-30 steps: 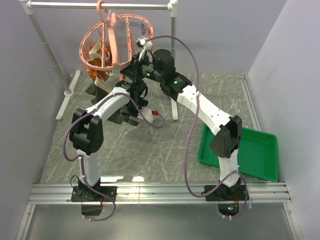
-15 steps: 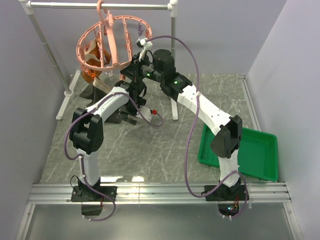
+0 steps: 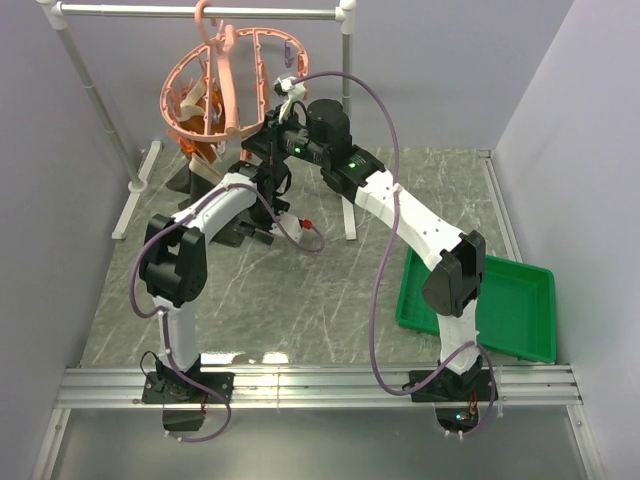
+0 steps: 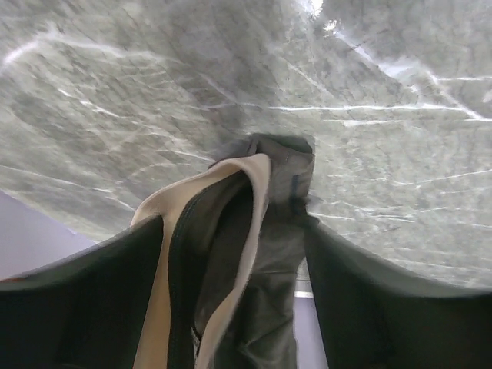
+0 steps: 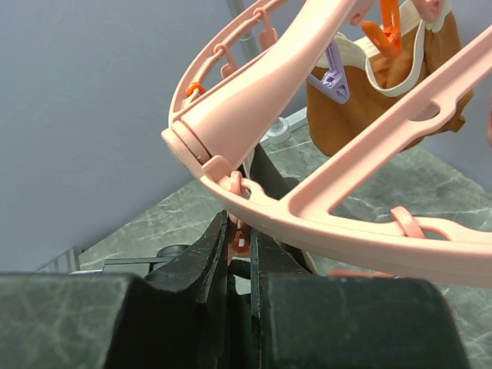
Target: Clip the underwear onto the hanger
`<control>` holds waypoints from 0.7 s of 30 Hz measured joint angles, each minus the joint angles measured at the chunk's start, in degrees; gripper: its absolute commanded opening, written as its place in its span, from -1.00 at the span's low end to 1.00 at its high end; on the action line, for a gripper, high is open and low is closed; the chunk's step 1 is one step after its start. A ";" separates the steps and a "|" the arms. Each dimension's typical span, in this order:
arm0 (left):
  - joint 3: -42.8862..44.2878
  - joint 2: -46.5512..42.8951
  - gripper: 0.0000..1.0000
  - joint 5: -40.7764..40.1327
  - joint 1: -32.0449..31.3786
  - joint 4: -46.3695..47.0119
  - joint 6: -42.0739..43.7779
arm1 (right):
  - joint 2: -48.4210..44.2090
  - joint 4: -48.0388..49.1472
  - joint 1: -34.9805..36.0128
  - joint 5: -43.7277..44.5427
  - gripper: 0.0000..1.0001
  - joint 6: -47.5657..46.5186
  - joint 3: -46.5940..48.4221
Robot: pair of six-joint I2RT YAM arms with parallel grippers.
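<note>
The right gripper (image 5: 240,231) is clenched on a small pink clip (image 5: 242,244) under the hanger (image 5: 254,115)'s near rim, probably to squeeze it open and steady the ring. The left gripper (image 4: 231,231), jaws spread, straddles the underwear (image 4: 277,177) drooping toward the table (image 4: 154,77). An orange-brown garment (image 5: 346,115) crowds the far clips.

underwear (image 4: 280,254) cut at bottom edge — hanger (image 5: 254,84) cropped
</note>
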 measured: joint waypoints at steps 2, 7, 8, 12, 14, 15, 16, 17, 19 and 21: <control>1.46 0.81 0.10 0.00 0.11 -1.42 -0.33 | 0.00 0.13 0.00 0.11 -1.00 -0.04 0.00; 3.04 1.60 -0.36 0.46 0.11 -2.91 -0.68 | 0.00 0.46 -0.11 0.15 -1.00 0.09 -0.02; 3.04 1.57 -0.57 0.83 0.11 -3.04 -0.55 | 0.00 0.39 -0.09 0.15 -1.00 0.13 -0.02; 1.55 0.11 -0.99 3.23 0.11 -2.16 -0.44 | 0.00 0.37 -0.11 0.44 -1.00 0.17 0.00; -1.09 -2.29 -0.99 4.98 0.13 -0.90 -0.17 | 0.00 0.35 -0.11 0.72 -1.00 0.20 0.00; -2.64 -3.72 -0.99 5.84 0.17 -0.46 -0.11 | 0.00 0.31 -0.11 0.98 -1.00 0.20 0.00; -5.05 -6.08 -0.99 7.34 0.22 0.66 -0.02 | 0.00 0.31 -0.11 1.16 -1.00 0.22 0.00; -7.43 -8.41 -0.99 8.46 0.22 1.62 0.13 | 0.00 0.31 -0.11 1.31 -1.00 0.26 0.00; -12.39 -13.73 -0.99 11.04 0.22 3.89 0.90 | 0.00 0.31 -0.13 1.70 -1.00 0.42 0.00; -16.55 -18.58 -0.99 13.25 0.22 6.25 1.14 | 0.00 0.28 -0.28 1.97 -1.00 0.59 0.00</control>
